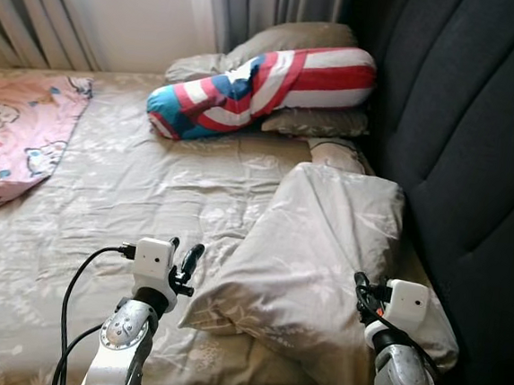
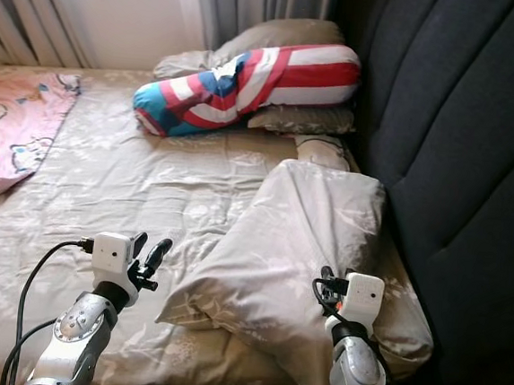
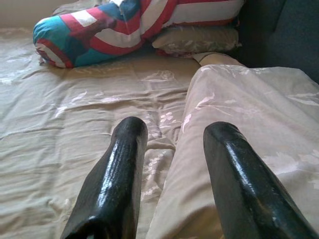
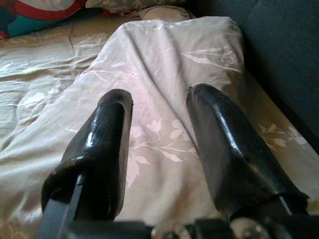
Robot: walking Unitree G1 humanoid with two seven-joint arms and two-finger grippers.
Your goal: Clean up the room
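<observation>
A beige flowered pillow (image 1: 315, 252) lies crumpled on the bed beside the dark padded headboard (image 1: 476, 158). My left gripper (image 1: 183, 263) hovers open just left of the pillow's near corner; its fingers (image 3: 119, 169) frame the pillow's edge (image 3: 239, 99). Over the pillow's near right part my right gripper (image 1: 361, 287) is open, its fingers (image 4: 107, 144) spread above the fabric (image 4: 164, 69) with nothing between them. A long bolster (image 1: 266, 85) in red, white and blue stripes rests on further beige pillows (image 1: 317, 121) at the head of the bed.
The beige flowered sheet (image 1: 130, 199) covers the mattress. A pink cartoon blanket (image 1: 19, 131) lies at the far left. Grey curtains (image 1: 255, 3) hang behind the bed. A black cable (image 1: 72, 293) loops from my left wrist.
</observation>
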